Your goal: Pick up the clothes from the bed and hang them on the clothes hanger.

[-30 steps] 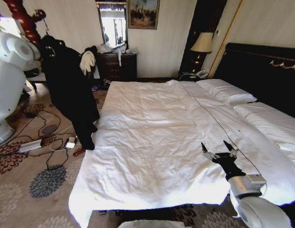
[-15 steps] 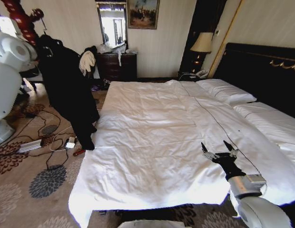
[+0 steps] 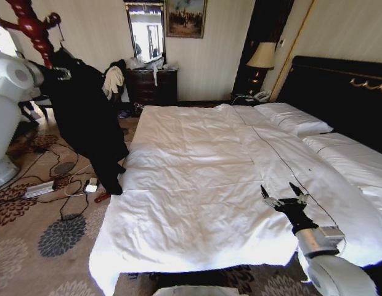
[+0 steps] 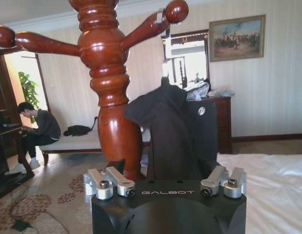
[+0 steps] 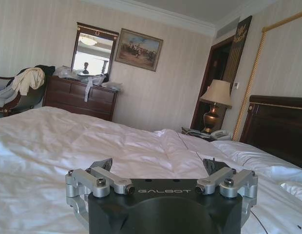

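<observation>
The black jacket (image 3: 86,117) hangs full length beside a red wooden coat stand (image 3: 32,26), left of the bed (image 3: 197,160). The clothes hanger is mostly hidden inside the jacket's shoulders. Its thin hook (image 3: 58,36) rises toward a peg of the stand. My left gripper (image 3: 60,73) is at the jacket's upper part. In the left wrist view the left gripper (image 4: 163,168) is open, with the jacket (image 4: 175,131) just beyond its fingers and the stand (image 4: 112,97) behind. My right gripper (image 3: 284,194) hovers open over the bed's near right part, its fingers (image 5: 104,165) apart.
Cables and a power strip (image 3: 40,188) lie on the patterned carpet left of the bed. A dark dresser (image 3: 153,85) and a chair with pale garments (image 3: 113,79) stand at the far wall. A lamp (image 3: 262,57) stands by the black headboard (image 3: 339,92).
My left arm has drawn back to the left, uncovering more of the coat stand. The jacket stays hanging in about the same place. The right arm has not moved.
</observation>
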